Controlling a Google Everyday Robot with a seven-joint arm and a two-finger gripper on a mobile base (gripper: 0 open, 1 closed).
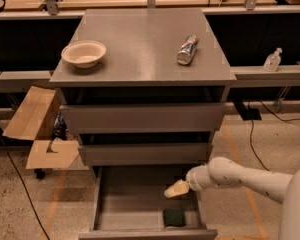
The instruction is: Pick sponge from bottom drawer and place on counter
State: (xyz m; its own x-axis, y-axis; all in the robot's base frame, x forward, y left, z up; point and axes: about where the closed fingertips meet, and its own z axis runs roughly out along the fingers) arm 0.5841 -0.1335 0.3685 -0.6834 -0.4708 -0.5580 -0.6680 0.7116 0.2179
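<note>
The bottom drawer [120, 204] is pulled open below the two wider grey drawers. The dark green sponge [174, 217] lies flat in its front right corner. My gripper [176, 189] comes in from the right on a white arm and hangs over the drawer, just above and slightly behind the sponge, apart from it. The grey counter [140, 49] is the cabinet's top.
A beige bowl [83, 53] sits on the counter's left side and a crumpled silver can [187, 49] lies on its right. An open cardboard box [37, 129] stands left of the cabinet. A clear bottle [273, 60] stands on the shelf at right. Cables run on the floor.
</note>
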